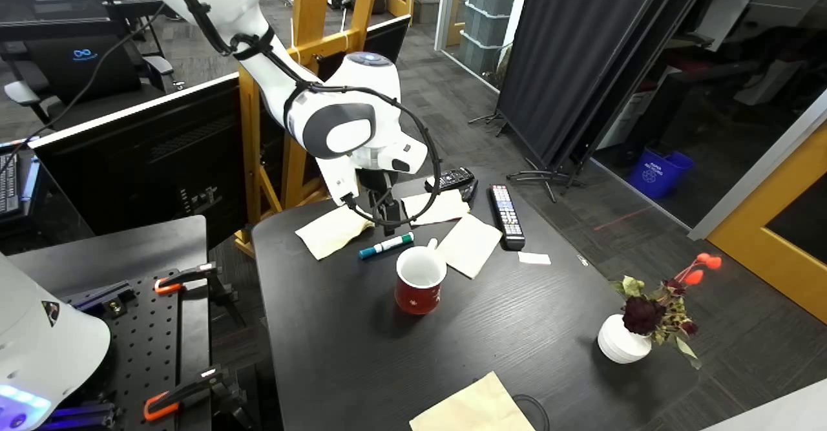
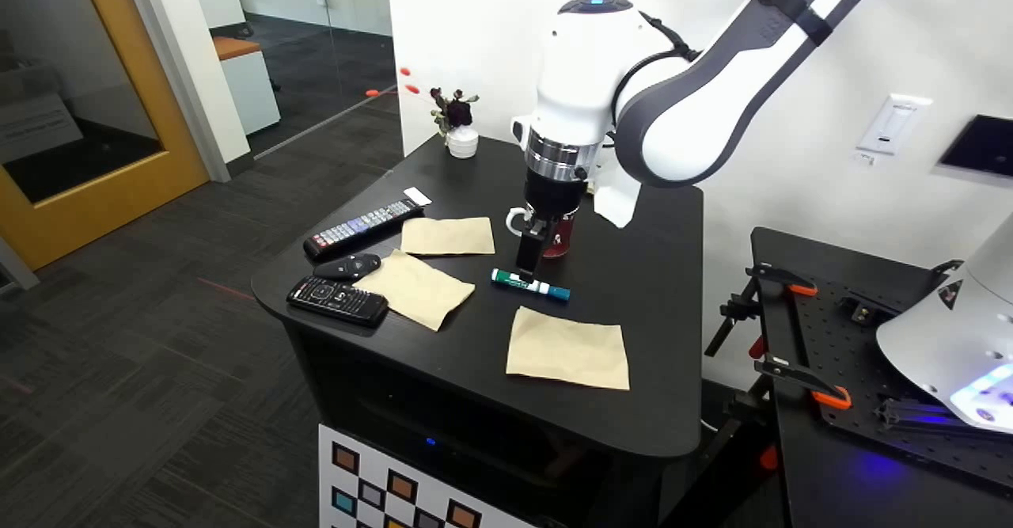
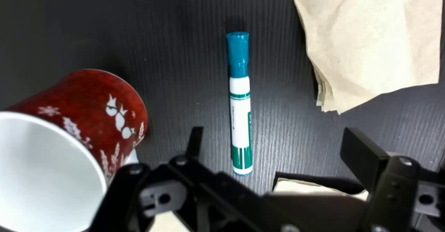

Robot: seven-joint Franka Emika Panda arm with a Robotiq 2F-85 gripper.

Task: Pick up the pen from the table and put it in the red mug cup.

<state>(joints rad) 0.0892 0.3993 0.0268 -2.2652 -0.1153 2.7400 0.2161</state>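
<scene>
The pen, a marker with a white body, teal cap and green end, lies on the black table point(image 1: 336, 353). It shows in both exterior views point(image 1: 386, 245) point(image 2: 530, 284) and in the wrist view point(image 3: 240, 110). The red mug cup point(image 1: 418, 294) stands upright beside it, its white inside empty in the wrist view point(image 3: 100, 103); in an exterior view it is partly hidden behind the gripper point(image 2: 560, 239). My gripper point(image 3: 273, 144) is open and empty, fingers apart, above the table near the pen's green end. It also shows in both exterior views point(image 1: 391, 221) point(image 2: 534, 251).
Brown paper napkins lie around the pen point(image 2: 568, 350) point(image 2: 419, 286) point(image 2: 448, 237). A long black remote point(image 1: 507, 216) and a smaller remote point(image 2: 337, 300) lie near the table's edge. A small white card point(image 1: 534, 258) and a white flower pot point(image 1: 623, 339) stand farther off.
</scene>
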